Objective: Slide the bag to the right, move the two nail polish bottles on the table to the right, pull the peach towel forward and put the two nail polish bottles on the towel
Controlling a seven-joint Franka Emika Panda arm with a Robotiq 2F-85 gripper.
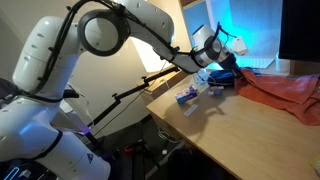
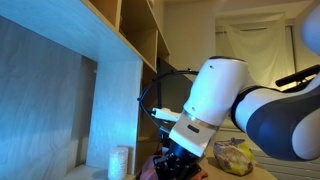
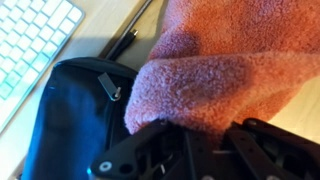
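Evidently the pull is being started: the peach towel (image 3: 230,60), lying on the counter (image 1: 215,130), is clamped at its edge by closed jaws; no bottles are seen on it yet.

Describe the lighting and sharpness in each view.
In an exterior view, a blue glow tints the background beyond the peach towel, which stays legible; in an exterior view, the arm fills the frame, bright against a dim bluish room; in the wrist view, the towel looks soft up close and the keyboard is overexposed.
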